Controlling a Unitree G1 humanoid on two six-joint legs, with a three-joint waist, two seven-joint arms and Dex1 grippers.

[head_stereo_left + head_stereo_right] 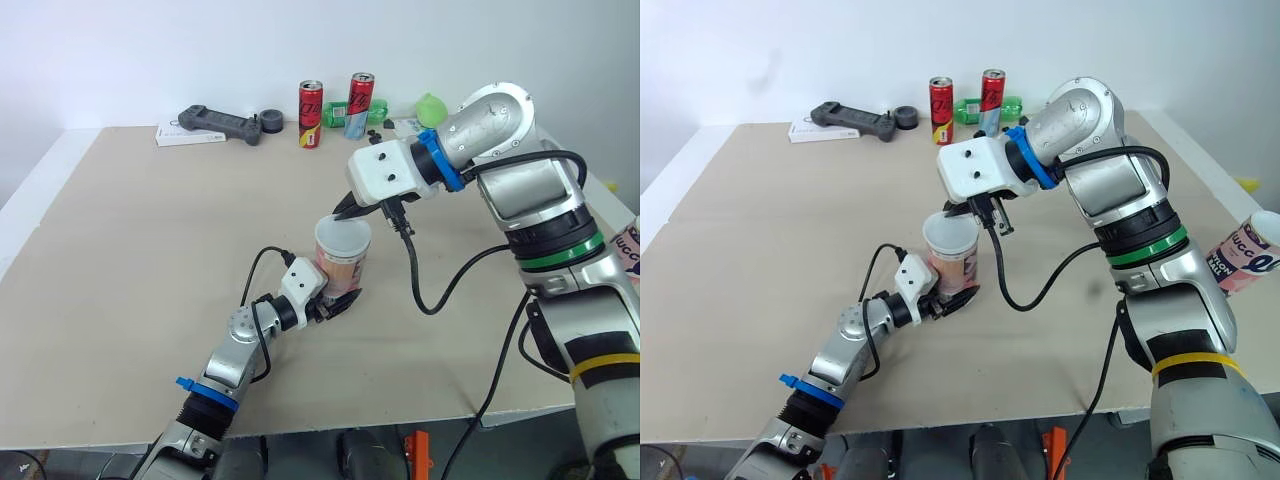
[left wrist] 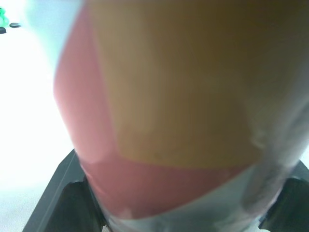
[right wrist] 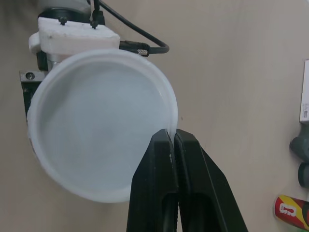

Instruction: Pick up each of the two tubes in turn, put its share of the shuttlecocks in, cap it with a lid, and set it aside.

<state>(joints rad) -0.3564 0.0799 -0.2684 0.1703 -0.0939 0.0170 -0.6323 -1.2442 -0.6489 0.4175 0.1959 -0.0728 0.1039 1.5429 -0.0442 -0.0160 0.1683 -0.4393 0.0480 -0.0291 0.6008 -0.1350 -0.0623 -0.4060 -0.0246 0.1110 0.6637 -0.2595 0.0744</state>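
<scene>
A tube [image 1: 340, 270] with a red, tan and white label stands upright mid-table, and my left gripper [image 1: 335, 302] is shut on its lower part. In the left wrist view the tube [image 2: 178, 111] sits close between the black fingers [image 2: 60, 193]. A round white lid [image 3: 96, 140] lies over the tube's mouth; I cannot tell if it is seated. My right gripper [image 3: 173, 133] is shut on the lid's rim, reaching in from above and to the right [image 1: 346, 212]. A second tube [image 1: 1245, 255] with a pink label shows at the far right edge.
Along the table's back edge stand two red cans [image 1: 311, 113] [image 1: 360, 102], with a green bottle [image 1: 430, 107] lying beside them. To their left are a black controller [image 1: 215, 123] on a white box and a black roll [image 1: 272, 120]. A cable hangs from my right wrist.
</scene>
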